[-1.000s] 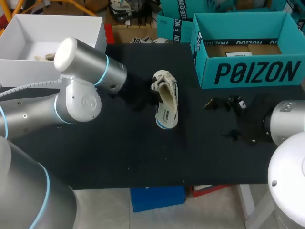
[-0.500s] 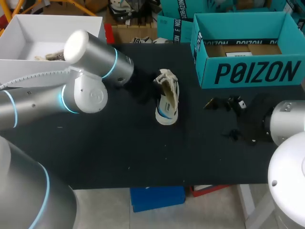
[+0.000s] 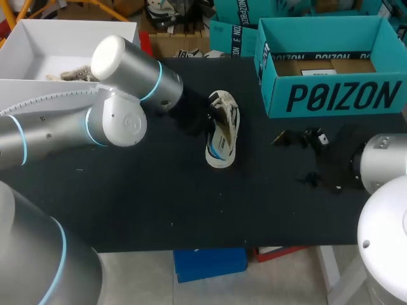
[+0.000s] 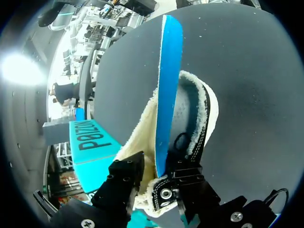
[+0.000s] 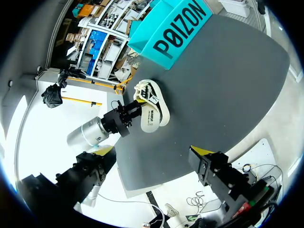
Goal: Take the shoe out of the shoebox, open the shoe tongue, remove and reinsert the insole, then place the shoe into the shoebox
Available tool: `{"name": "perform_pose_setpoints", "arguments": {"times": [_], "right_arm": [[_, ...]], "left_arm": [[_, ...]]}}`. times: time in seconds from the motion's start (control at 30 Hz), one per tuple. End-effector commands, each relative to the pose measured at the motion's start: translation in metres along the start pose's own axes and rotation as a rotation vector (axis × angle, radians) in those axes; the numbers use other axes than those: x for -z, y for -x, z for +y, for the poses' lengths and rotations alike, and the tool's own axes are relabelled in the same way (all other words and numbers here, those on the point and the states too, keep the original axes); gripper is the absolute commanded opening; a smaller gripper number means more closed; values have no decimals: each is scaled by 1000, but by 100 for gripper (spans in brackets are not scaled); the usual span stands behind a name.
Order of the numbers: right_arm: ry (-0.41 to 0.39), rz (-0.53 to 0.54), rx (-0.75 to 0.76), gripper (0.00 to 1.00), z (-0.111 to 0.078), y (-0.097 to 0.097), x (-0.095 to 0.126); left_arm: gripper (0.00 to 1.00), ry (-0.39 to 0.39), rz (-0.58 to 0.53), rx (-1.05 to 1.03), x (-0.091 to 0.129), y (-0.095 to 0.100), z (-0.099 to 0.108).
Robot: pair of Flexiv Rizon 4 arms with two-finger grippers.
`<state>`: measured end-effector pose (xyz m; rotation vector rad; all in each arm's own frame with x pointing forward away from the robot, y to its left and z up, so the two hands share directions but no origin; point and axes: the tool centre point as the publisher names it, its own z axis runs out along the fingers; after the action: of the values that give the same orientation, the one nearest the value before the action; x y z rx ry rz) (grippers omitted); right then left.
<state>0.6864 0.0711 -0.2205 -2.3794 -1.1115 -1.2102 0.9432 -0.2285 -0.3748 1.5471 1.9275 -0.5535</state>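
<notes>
The blue insole [image 4: 168, 85] runs lengthwise straight ahead of the left hand [image 4: 157, 175], partly out of the shoe [image 3: 222, 135]; pinched or not, I cannot tell. The right hand [image 5: 154, 151], spread and empty, sits well apart.

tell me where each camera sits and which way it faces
Head view: fixed above and behind, looking down on the table; left arm and right arm enter from the sides.
Left wrist view: on the left wrist, looking past the left gripper into the shoe and blue insole.
Right wrist view: on the right wrist, facing across the table toward the shoe; open right gripper shows.
Head and right wrist views share shoe, left arm, teal shoebox.
</notes>
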Motion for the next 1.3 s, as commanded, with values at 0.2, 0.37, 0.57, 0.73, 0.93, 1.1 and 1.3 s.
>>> {"name": "perform_pose_setpoints", "arguments": {"times": [0.2, 0.37, 0.57, 0.73, 0.93, 1.1, 1.3], "right_arm": [[-86, 15, -14, 100, 1, 8, 8], [-86, 15, -14, 100, 1, 8, 8], [-86, 15, -14, 100, 1, 8, 8], [-86, 15, -14, 100, 1, 8, 8], [-86, 15, -14, 100, 1, 8, 8], [-86, 15, -14, 100, 1, 8, 8], [-86, 15, -14, 100, 1, 8, 8]], "left_arm": [[64, -12, -33, -26, 16, 6, -16], [52, -28, -47, -45, 22, 11, -24], [53, -70, -41, -64, 25, 9, -40], [29, -95, -29, -66, 23, 3, -48], [0, -110, -22, -63, 21, -1, -49], [0, -116, -22, -65, 19, -2, -48], [0, -116, -15, -62, 13, -10, -43]]}}
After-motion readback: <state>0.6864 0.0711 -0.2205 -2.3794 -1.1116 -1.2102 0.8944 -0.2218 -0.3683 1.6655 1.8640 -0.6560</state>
